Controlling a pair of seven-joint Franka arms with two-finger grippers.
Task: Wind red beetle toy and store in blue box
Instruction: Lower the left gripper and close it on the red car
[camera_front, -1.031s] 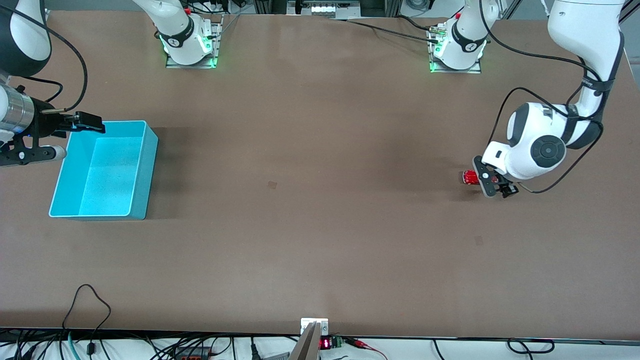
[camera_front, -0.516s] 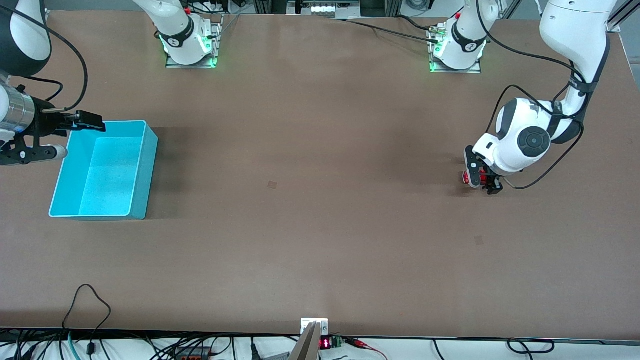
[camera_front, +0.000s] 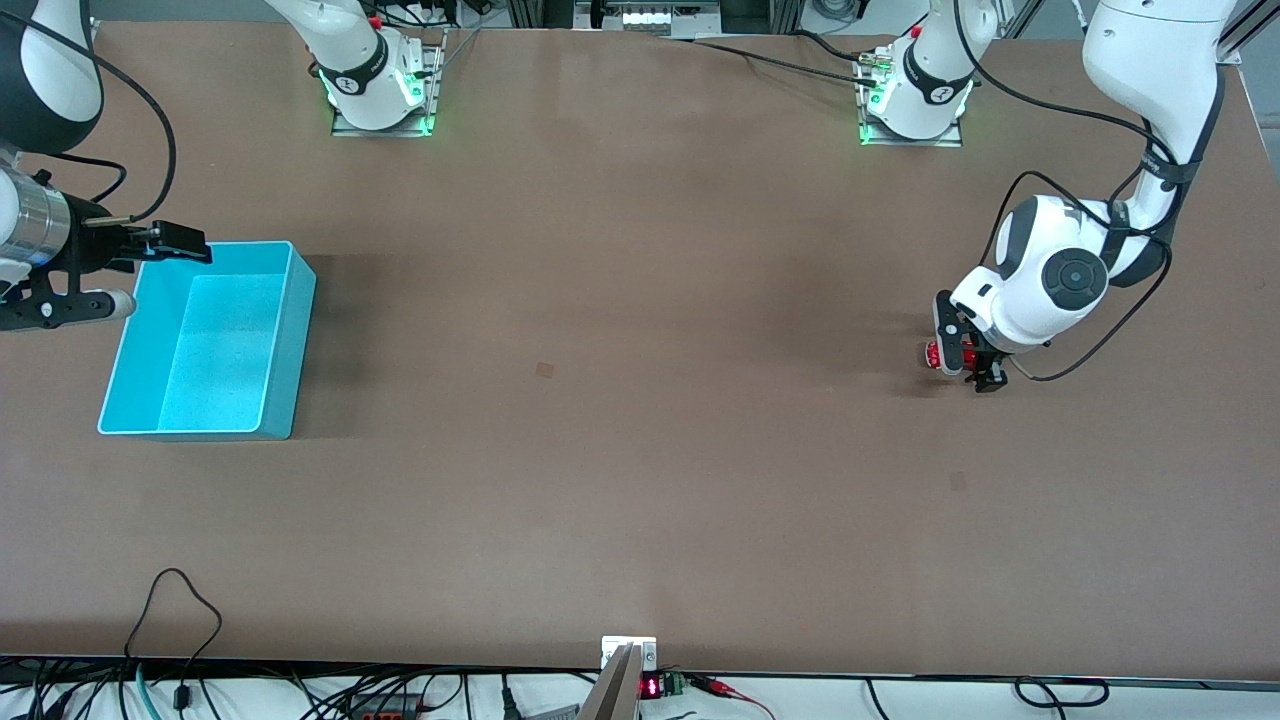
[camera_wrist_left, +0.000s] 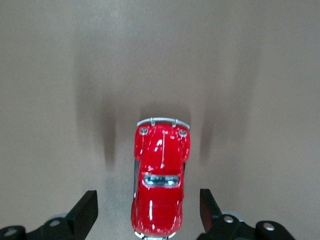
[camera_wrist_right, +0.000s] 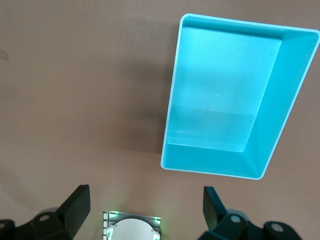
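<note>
The red beetle toy (camera_front: 936, 355) stands on the brown table toward the left arm's end. In the left wrist view the toy (camera_wrist_left: 159, 180) sits between my left gripper's two black fingertips with a gap on each side. My left gripper (camera_front: 962, 356) (camera_wrist_left: 147, 214) is open and low around the toy's rear half. The blue box (camera_front: 296, 300) stands with nothing in it toward the right arm's end; it also shows in the right wrist view (camera_wrist_right: 292, 95). My right gripper (camera_front: 180, 244) (camera_wrist_right: 145, 210) is open and empty, over the box's corner farthest from the front camera.
Both arm bases (camera_front: 378, 90) (camera_front: 912, 100) stand along the table edge farthest from the front camera. Cables (camera_front: 180, 600) lie at the nearest table edge. The right arm's base plate (camera_wrist_right: 132, 227) shows between the right fingers.
My left hand has moved toward the right arm's end and turned, so its fingers now straddle the toy. The toy, the box and the right arm have not moved.
</note>
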